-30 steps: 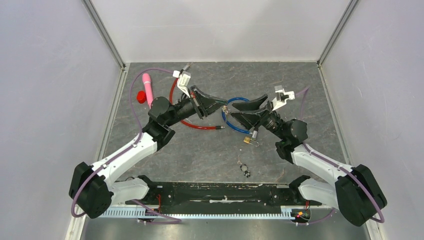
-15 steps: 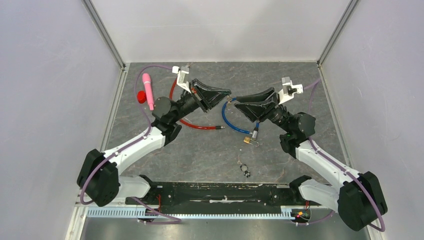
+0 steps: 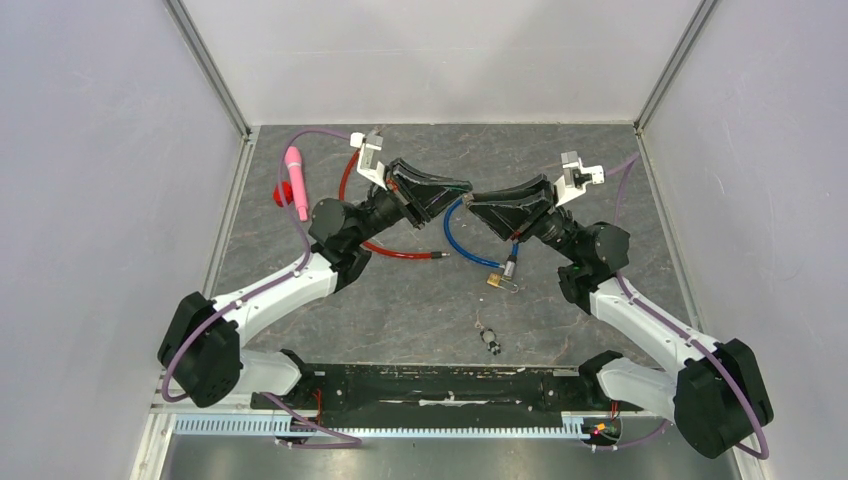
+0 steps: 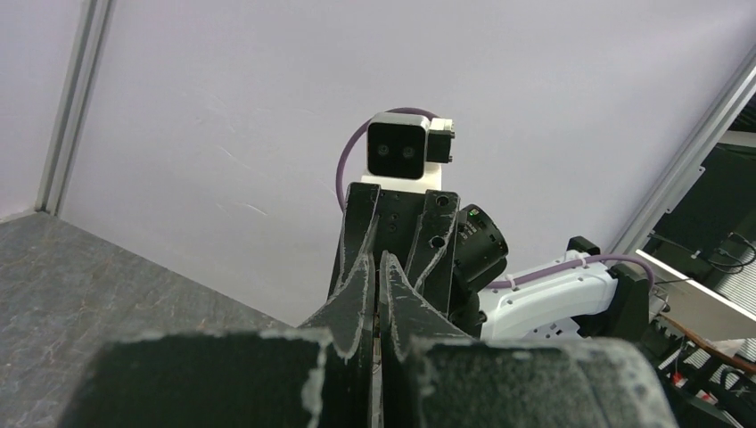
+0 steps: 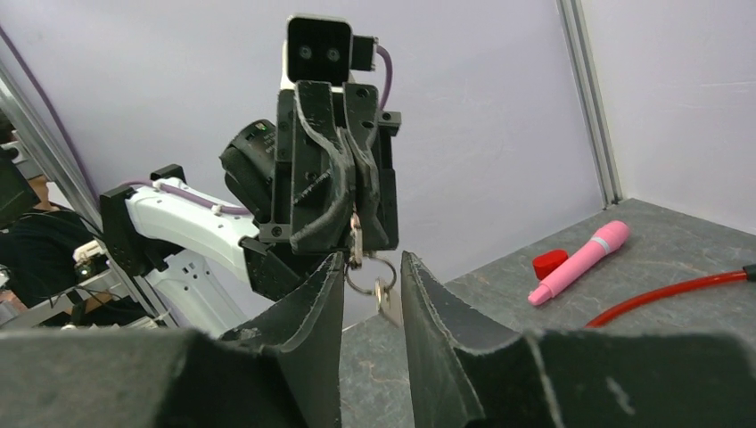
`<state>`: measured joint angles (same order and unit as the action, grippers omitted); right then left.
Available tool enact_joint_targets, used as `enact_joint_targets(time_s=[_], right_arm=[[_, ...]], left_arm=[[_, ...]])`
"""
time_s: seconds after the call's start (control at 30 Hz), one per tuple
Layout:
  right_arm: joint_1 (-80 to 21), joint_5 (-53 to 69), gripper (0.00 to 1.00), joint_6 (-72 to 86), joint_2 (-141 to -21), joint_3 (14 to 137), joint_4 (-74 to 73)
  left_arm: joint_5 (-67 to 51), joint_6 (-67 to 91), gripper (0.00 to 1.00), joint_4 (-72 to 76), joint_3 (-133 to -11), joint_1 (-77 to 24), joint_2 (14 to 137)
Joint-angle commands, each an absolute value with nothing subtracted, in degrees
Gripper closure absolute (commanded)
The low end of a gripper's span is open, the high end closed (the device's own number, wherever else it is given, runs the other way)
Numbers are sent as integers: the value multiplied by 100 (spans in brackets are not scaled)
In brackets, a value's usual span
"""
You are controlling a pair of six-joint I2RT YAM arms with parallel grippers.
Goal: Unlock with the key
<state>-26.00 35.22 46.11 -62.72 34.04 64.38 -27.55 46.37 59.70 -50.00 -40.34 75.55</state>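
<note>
My left gripper (image 3: pixel 466 187) is raised above the table and shut on a small key (image 5: pixel 356 239). A key ring with a second key (image 5: pixel 386 300) hangs from it. My right gripper (image 3: pixel 473 206) faces it tip to tip and is open. In the right wrist view the hanging key sits between my right gripper's (image 5: pixel 372 260) fingers without being pinched. In the left wrist view my left gripper (image 4: pixel 378 260) shows closed jaws, and the key is hidden. The brass padlock (image 3: pixel 496 281) lies on the table below, on the end of a blue cable (image 3: pixel 455 243).
A red cable (image 3: pixel 392 252) lies under the left arm. A pink marker (image 3: pixel 295 180) and its red cap (image 3: pixel 282 194) lie at the far left, also seen in the right wrist view (image 5: pixel 579 261). A small dark ring piece (image 3: pixel 490 340) lies near the front. Walls enclose three sides.
Both grippers have risen and closed in on each other above the blue cable. The left one moved right with the key; the right one moved up until its fingers flank the hanging key.
</note>
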Motion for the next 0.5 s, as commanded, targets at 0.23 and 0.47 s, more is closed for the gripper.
enact_joint_targets(time_s=[0.23,0.47], right_arm=[[-2584,3612,78,5097,-6261,3516,7383],[-2587,3621,84,5137,-6249,3473,7399]], left_arm=[[-2634,4922,98,6398,-5133,-4161,7646],[-2520,4996,98,6453,-5125,-4191,7671]])
